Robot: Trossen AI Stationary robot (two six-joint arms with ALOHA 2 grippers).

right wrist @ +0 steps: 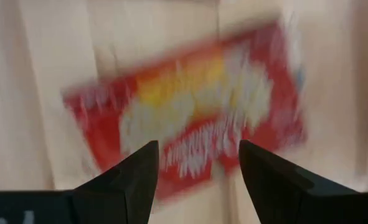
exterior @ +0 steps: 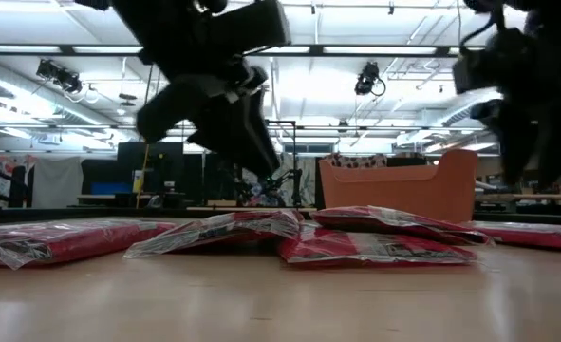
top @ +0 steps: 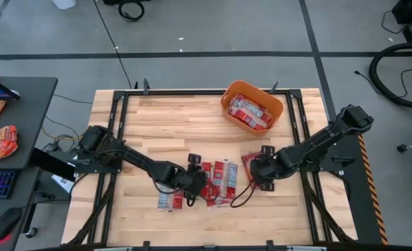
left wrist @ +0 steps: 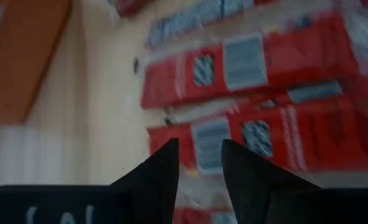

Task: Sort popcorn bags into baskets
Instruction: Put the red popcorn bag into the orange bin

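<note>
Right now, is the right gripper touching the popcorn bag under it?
No. The right wrist view shows the right gripper open above the bag, with a gap between them.

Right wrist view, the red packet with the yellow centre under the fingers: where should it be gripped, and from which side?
From above. That popcorn bag lies flat and alone on the table, so the open right gripper would probably best straddle and pinch its narrow width mid-bag.
</note>
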